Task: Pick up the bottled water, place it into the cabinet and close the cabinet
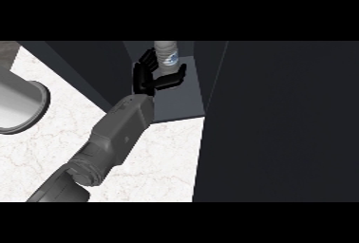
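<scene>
Right of the sink (21, 107) and marble table (161, 156), the left hand (151, 78) reaches into the open cabinet (175, 102), fingers (146, 60) and thumb curled around the bottled water (166, 51), still holding it upright, so not yet clear for closing.

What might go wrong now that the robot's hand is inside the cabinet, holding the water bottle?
The left hand sits right beside the upright bottle, so pulling back might brush it and tip it over. The forearm reaches through the cabinet opening, so closing up before it is out would likely catch the arm.
</scene>
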Robot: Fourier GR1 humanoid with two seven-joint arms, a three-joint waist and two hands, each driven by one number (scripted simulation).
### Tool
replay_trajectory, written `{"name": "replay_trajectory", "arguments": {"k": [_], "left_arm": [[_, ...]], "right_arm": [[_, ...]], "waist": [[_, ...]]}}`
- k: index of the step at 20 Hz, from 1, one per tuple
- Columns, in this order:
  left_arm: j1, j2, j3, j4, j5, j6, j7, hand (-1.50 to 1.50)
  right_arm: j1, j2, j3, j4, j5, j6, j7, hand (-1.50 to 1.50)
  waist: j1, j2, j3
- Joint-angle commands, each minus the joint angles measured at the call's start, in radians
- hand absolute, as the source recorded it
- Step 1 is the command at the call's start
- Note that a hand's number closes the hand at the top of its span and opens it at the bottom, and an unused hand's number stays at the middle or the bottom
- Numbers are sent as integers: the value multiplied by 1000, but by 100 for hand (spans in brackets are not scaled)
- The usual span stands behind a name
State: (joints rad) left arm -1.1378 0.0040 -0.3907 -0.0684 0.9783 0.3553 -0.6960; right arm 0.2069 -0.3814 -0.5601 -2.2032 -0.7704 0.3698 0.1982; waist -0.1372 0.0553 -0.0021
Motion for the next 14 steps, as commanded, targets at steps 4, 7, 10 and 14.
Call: {"name": "replay_trajectory", "arguments": {"k": [4, 7, 10, 14], "left_arm": [[-29, 14, 12, 35, -1, -4, -12, -150], [-39, 18, 10, 47, -6, 11, -26, -150], [-32, 8, 12, 52, -7, -5, -27, -150], [-60, -1, 6, 64, -15, 36, -36, -150]], "right_arm": [[-10, 8, 7, 7, 3, -12, 7, -150], [8, 28, 29, -1, 12, 19, -8, -150], [-19, 0, 14, 16, 7, 16, -3, -150], [-18, 7, 24, -14, 3, 7, 6, -150]], "waist": [[-2, 4, 0], [-12, 5, 1], [1, 6, 0], [-18, 9, -1]]}}
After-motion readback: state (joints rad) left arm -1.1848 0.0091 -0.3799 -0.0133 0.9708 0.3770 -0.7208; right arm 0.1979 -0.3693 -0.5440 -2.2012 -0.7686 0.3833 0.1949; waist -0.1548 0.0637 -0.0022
